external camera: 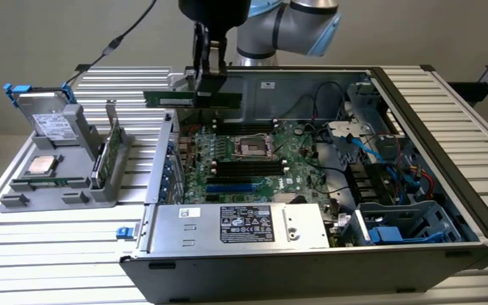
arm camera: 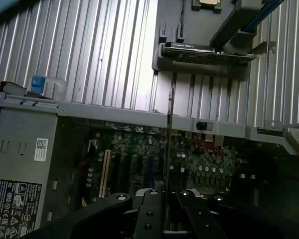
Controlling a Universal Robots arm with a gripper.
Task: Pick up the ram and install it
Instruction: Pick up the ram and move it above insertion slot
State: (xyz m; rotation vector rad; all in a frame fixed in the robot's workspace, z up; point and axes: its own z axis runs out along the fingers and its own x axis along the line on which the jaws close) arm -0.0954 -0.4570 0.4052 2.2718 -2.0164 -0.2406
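Jaws clamped on the ram [external camera: 169,99]: gripper [external camera: 213,94] holds it level, long edge horizontal, in the air above the case [external camera: 447,133], at the far end of its wall on the exterior view's left. Ram is clear of the motherboard [external camera: 265,162] inside the case. 1 expansion card [external camera: 112,152] and 1 processor [external camera: 42,165] sit in the gray holder [external camera: 23,202] on the surface [external camera: 58,248] beside the case.
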